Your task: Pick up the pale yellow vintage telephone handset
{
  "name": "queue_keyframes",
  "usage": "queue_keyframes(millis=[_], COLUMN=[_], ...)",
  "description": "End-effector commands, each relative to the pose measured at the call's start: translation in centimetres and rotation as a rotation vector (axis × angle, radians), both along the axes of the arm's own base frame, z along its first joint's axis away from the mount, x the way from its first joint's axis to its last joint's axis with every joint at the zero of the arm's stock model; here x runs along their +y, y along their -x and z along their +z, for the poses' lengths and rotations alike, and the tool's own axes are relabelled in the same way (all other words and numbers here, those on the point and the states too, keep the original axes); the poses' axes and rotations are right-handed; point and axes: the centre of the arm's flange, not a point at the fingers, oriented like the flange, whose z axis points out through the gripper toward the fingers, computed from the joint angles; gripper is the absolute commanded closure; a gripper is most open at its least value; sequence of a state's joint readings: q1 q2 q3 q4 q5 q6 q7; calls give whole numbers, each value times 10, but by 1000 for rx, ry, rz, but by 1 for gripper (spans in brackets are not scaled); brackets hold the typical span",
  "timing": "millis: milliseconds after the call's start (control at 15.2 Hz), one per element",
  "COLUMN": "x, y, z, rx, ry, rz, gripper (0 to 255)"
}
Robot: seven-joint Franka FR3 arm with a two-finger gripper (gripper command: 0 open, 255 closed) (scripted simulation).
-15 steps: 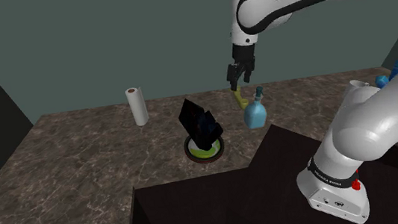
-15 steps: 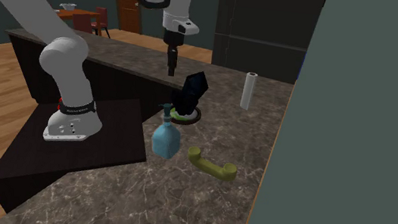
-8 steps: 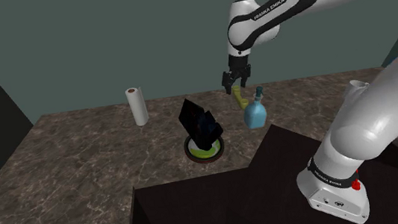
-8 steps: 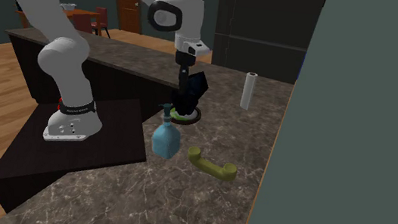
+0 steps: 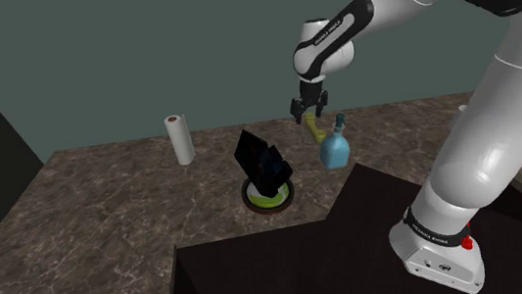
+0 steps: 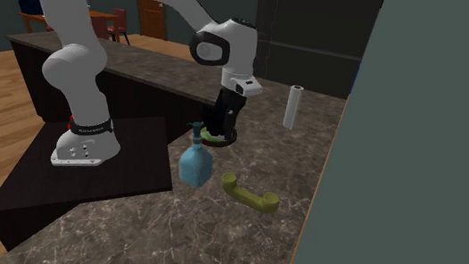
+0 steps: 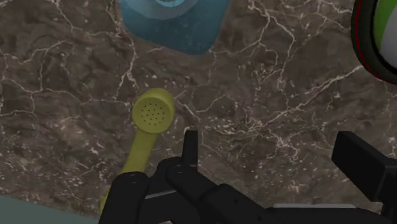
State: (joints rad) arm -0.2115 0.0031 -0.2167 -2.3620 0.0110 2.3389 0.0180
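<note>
Shoulder view: the white arm reaches up and to the left over a dark marbled counter (image 5: pixel 109 220); the black gripper (image 5: pixel 303 114) hangs above the far part of the counter, pointing down; just below it a bit of the yellow-green handset (image 5: pixel 317 126) shows, lying on the counter close behind a blue spray bottle (image 5: pixel 334 146); to the shoulder view's left of these sits a dark-rimmed dish (image 5: pixel 252 201) with green inside and a black angular object (image 5: pixel 260 161) on it; further left a white roll (image 5: pixel 181 140) stands upright.

Second exterior view: the handset (image 6: pixel 250 193) lies flat on the counter, just beside the bottle (image 6: pixel 194 160) on the second exterior view's right, apart from it; the hand is in front of the dish, well above the handset; the roll (image 6: pixel 294 107) stands behind, near the wall.

Wrist view: the fingers (image 7: pixel 190 149) stand wide apart with bare counter between them, so the gripper is open and clasps nothing; the handset (image 7: pixel 150 124) lies outside the gap, just beside one finger, its round perforated end towards the bottle (image 7: pixel 175 19); the dish's red-edged rim (image 7: pixel 359 44) shows beyond the other finger.
</note>
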Motion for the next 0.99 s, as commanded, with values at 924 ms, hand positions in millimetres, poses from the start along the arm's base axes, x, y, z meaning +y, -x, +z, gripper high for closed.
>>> queue_keyframes(millis=[924], x=[-144], y=[-28], z=[-118], rx=[-24], ry=[78], rz=[-308], gripper=[0])
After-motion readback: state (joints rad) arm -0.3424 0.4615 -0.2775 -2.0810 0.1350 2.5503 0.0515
